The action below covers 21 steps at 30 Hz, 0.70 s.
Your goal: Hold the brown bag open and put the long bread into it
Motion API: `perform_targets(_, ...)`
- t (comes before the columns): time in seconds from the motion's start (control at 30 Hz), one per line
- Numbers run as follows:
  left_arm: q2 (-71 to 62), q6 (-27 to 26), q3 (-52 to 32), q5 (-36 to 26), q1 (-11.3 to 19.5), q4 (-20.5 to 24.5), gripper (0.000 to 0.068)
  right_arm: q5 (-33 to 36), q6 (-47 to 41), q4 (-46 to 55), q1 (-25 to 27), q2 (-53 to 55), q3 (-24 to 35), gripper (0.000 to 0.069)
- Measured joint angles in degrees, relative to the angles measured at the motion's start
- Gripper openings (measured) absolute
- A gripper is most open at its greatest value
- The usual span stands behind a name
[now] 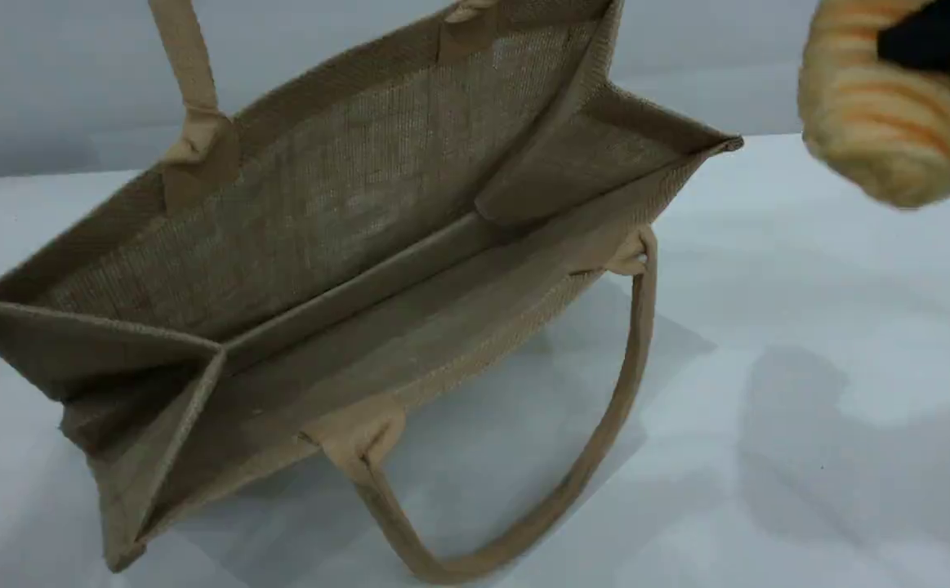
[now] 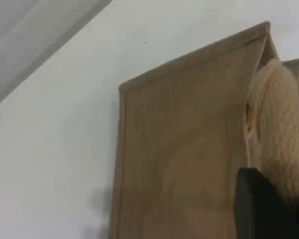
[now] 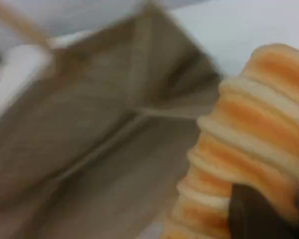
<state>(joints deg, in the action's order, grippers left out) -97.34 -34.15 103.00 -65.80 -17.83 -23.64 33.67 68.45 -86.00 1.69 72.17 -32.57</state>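
Nearest, a loop handle droops onto the white desk. Beyond, the brown bag gapes, unobstructed and unlabelled. The left fingers clamp its far handle; the right fingers clasp the long bread aloft, to the bag's right.

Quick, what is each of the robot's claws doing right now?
Left gripper: closed on the brown bag's handle.
Right gripper: closed, holding the long bread.

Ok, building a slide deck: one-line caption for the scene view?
Brown bag held open by its far handle while the right tool carries the long bread beside it.
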Motion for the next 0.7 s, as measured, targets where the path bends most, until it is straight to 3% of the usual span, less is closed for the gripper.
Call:
perform_targets(0.17, -0.07, -0.22, 0.00, 0.96, 0.00, -0.77, 0.0087, 3.88, -6.74, 3.71, -5.45, -4.40, 0.00, 0.0065)
perform_targets(0.5, -0.14, -1.34, 0.00, -0.39, -0.05, -4.00, 0.0087, -11.73, -7.23, -5.30, -23.29, -1.24, -0.52, 0.0060)
perform_targets(0.7, -0.14, -1.63, 0.00, -0.62, -0.05, -4.65, 0.0087, -12.41, -3.18, -11.53, -29.23, 5.90, -2.31, 0.0060)
